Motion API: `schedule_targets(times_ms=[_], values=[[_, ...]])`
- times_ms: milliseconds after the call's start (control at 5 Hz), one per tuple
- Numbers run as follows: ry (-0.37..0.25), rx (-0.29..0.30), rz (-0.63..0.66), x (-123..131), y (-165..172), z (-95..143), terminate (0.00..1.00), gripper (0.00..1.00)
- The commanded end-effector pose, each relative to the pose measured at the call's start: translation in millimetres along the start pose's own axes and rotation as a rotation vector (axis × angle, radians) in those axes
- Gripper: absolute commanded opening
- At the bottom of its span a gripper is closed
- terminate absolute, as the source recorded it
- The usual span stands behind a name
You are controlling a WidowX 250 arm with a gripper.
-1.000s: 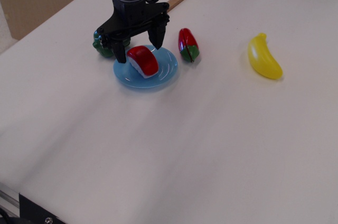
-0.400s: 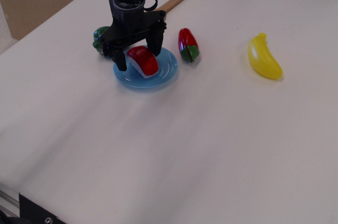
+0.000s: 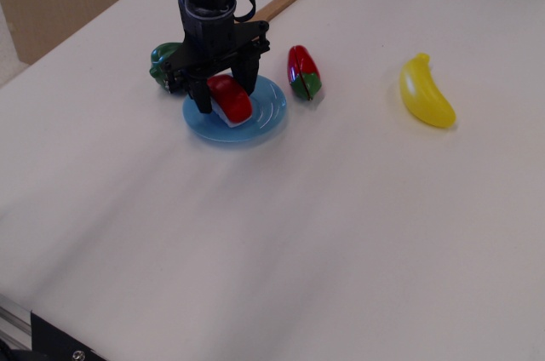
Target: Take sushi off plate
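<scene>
Sushi (image 3: 232, 99) on the plate (image 3: 266, 116), far left of the table (image 3: 341, 233). Gripper (image 3: 228, 95) down over it, fingers (image 3: 204, 99) astride either side; whether clamped, cannot tell. Pepper (image 3: 163, 63) just left; split vegetable (image 3: 303, 72) right; banana (image 3: 426, 93) farther right.

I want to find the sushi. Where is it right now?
The sushi sits on the blue plate at the upper left of the table, between the robot's fingers, with the green pepper behind it.
</scene>
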State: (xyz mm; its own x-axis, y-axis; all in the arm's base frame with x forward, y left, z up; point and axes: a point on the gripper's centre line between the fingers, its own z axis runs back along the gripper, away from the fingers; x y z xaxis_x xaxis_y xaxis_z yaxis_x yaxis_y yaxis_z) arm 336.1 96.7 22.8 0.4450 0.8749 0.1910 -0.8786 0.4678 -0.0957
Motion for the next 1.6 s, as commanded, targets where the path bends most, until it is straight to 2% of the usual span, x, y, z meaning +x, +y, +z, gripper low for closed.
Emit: schedule_targets(times_ms=[0,200,400,600,1000,1200,1400], values=[[-0.073,-0.077,-0.018,15,-5,34,0.00,0.00],[-0.112,-0.106,-0.025,12,-2,61,0.00,0.00],[-0.106,-0.136,-0.048,-5,5,79,0.00,0.00],[-0.085,-0.153,-0.078,-26,17,84,0.00,0.00],[-0.019,-0.126,-0.169,-68,32,70,0.00,0.00],[0.015,-0.095,-0.236,-87,33,52,0.00,0.00],[0.029,-0.088,-0.214,-89,43,43,0.00,0.00]])
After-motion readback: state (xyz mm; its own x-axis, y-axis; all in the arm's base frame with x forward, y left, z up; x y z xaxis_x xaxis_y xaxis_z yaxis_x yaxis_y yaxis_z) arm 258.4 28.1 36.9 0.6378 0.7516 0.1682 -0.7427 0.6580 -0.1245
